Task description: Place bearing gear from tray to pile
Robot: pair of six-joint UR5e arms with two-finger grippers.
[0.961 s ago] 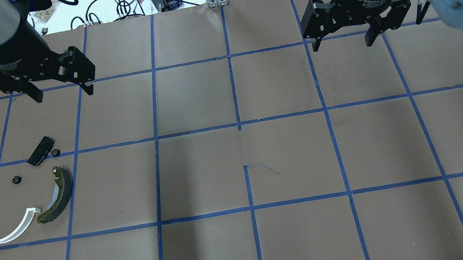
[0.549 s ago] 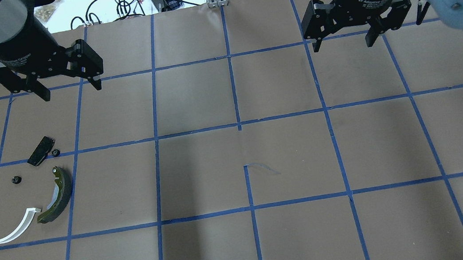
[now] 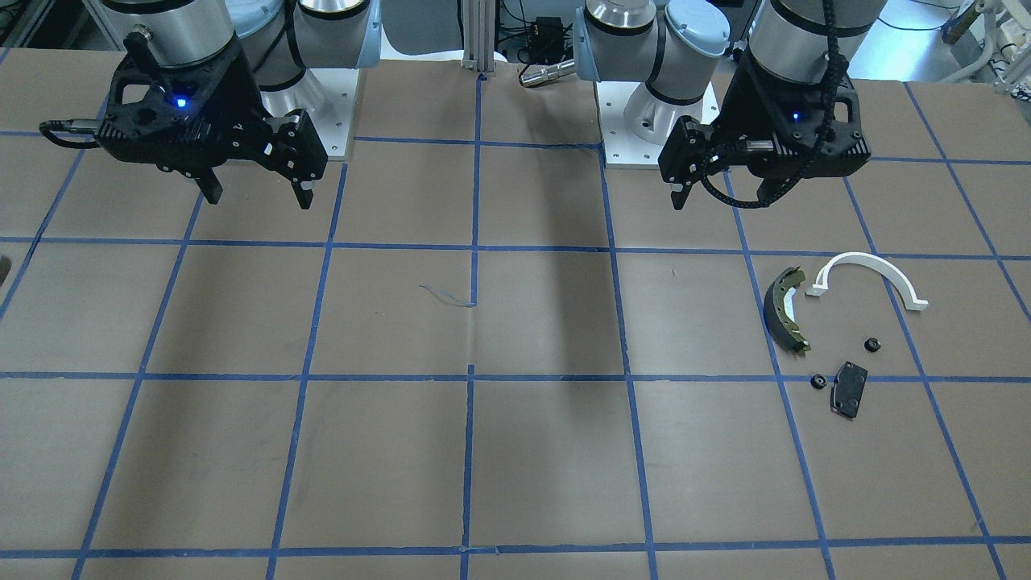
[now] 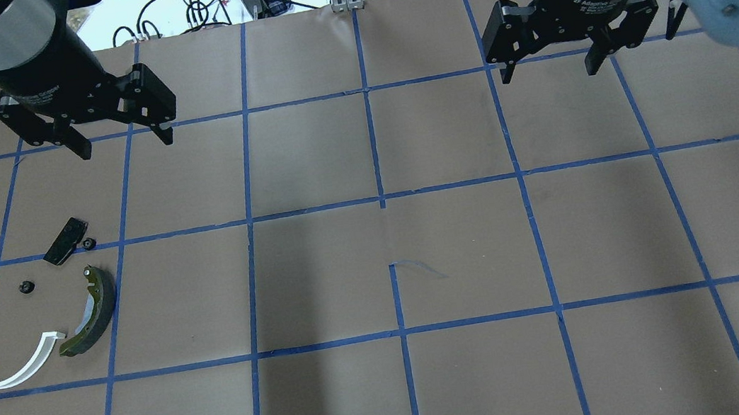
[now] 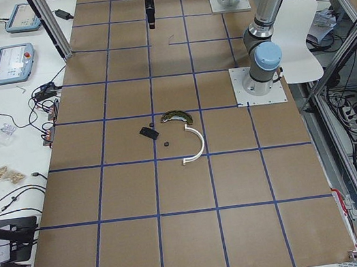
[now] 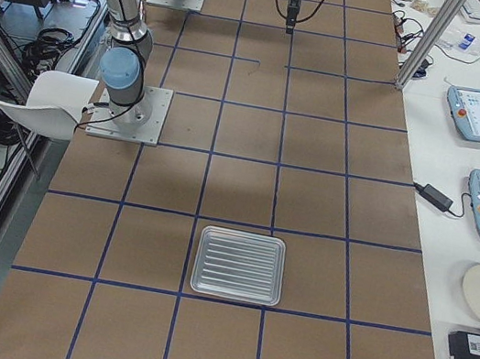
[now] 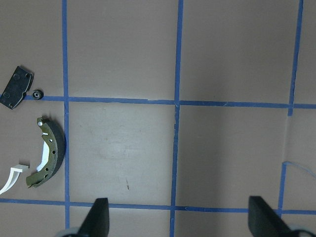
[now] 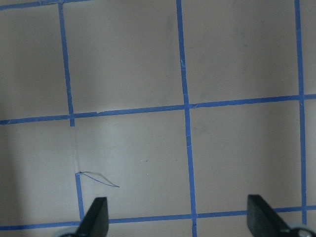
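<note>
Brown table (image 4: 461, 252) spans wide between left pincer (image 4: 126, 147) and right pincer (image 4: 548, 75), both released.

The left tool (image 4: 124, 145) and right tool (image 4: 547, 73) both point straight down, jaws spread wide, holding nothing.

One shoe (image 4: 103, 300). One white arc (image 3: 866, 259), its end almost touching the shoe's near tip. One black plate (image 4: 65, 240), just past the shoe's far tip. A gear (image 4: 88, 242) between that tip and the plate, and a second gear (image 4: 26, 286) on the shoe's hollow side: two in all. One tray (image 6: 240, 265). Two arms: left gripper (image 4: 126, 148), right gripper (image 4: 548, 75).
</note>
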